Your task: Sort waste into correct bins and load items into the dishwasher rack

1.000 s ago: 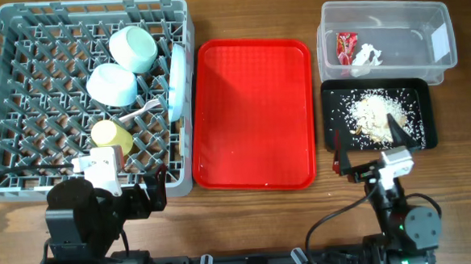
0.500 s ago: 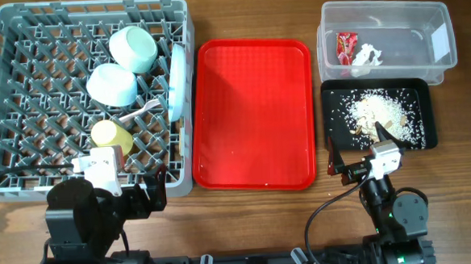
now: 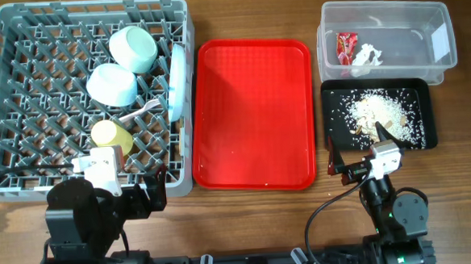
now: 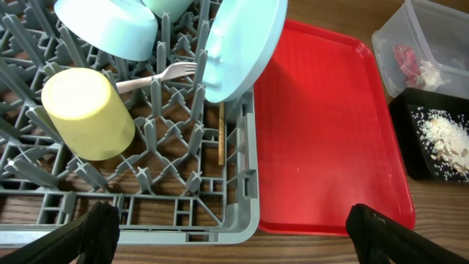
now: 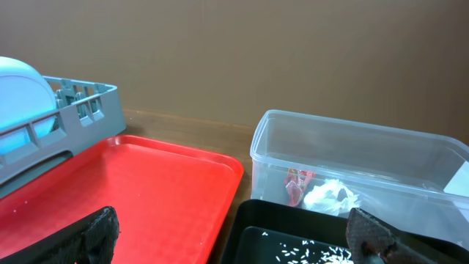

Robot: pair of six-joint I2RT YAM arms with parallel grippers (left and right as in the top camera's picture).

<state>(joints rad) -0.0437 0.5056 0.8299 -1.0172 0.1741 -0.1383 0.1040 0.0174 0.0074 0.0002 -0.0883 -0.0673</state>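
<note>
The grey dishwasher rack holds two pale blue-green bowls, the yellow cup, the white fork and the plate standing on edge. The clear tub holds the red wrapper and the white napkin. The black tray holds beige food scraps. My left gripper is open and empty over the rack's front right corner. My right gripper is open and empty at the black tray's near edge.
The red serving tray lies bare between the rack and the bins. Both arm bases sit at the table's front edge. A strip of wooden table shows in front of the tray.
My right gripper came down a little a second ago, and has stayed still since. The left arm has not moved.
</note>
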